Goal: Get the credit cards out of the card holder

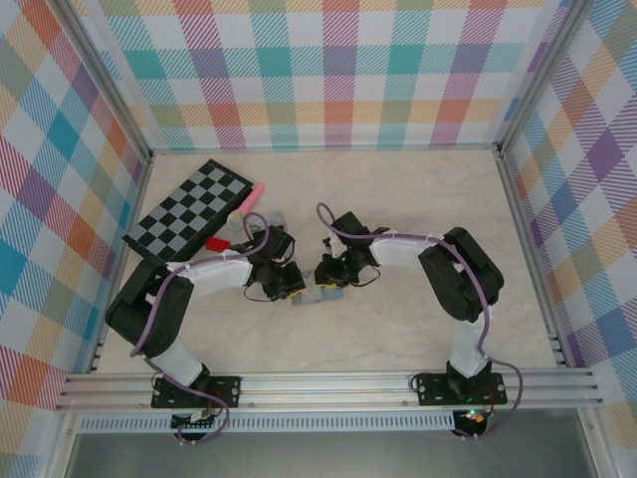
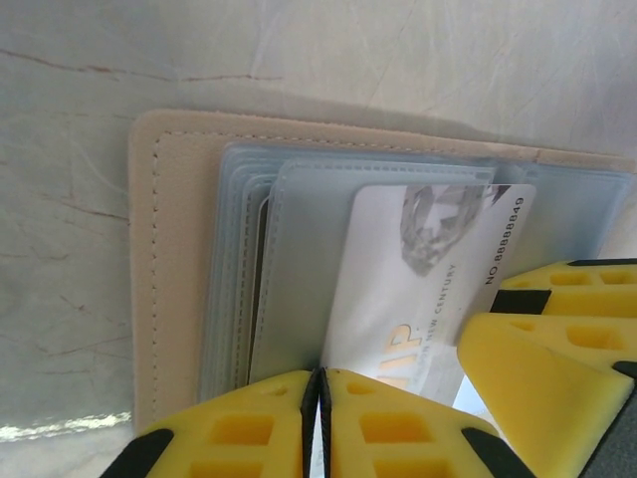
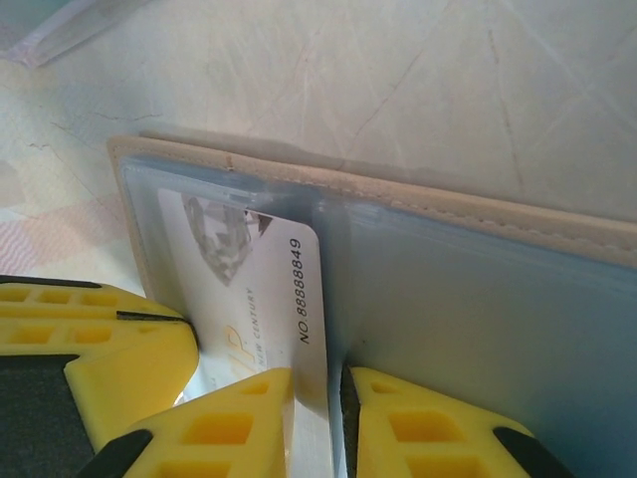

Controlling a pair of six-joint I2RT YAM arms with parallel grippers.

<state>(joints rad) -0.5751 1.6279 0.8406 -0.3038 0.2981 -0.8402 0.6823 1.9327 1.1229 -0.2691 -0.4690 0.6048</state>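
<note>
**1. Holder**
- Holder (image 2: pixel 169 249) lies open and flat on table (image 1: pixel 418 199), mid-table, btwn the two claws; in top view it is at (image 1: pixel 317 297).
- Tan stitched border outside, clear/light-blue sleeves (image 2: pixel 299 259) stacked inside.
- In right wrist view the tan edge (image 3: pixel 478 214) runs diagonally, w/ a blue panel below it.

**2. Card**
- White card (image 2: pixel 418 279) sits partway out of a sleeve, tilted.
- Print reads "NO 88888849", w/ a grey diamond graphic near one end.
- Same card in right wrist view: (image 3: pixel 249 289).

**3. Claws**
- Right gripper (image 3: pixel 317 376): fingers (image 3: pixel 418 428) slightly open around the card's edge; card passes btwn both pads. Top view pos. (image 1: pixel 328 274).
- Left gripper (image 2: pixel 318 376): fingers (image 2: pixel 229 428) pressed to a hairline gap at the sleeves' near edge, so it appears pinched on a holder sleeve. Top view pos. (image 1: pixel 284 284).
- Both claws are just beside each other over the holder; each shows as a yellow block in the other's wrist view.

**4. Surroundings**
- Chessboard (image 1: pixel 189 211) at far left of table, well apart from holder.
- Pink item (image 1: pixel 254 191) by its far corner; red item (image 1: pixel 216 242) by its near edge.
- Clear-plastic item (image 3: pixel 60 30) near holder; contents can't be told.
</note>
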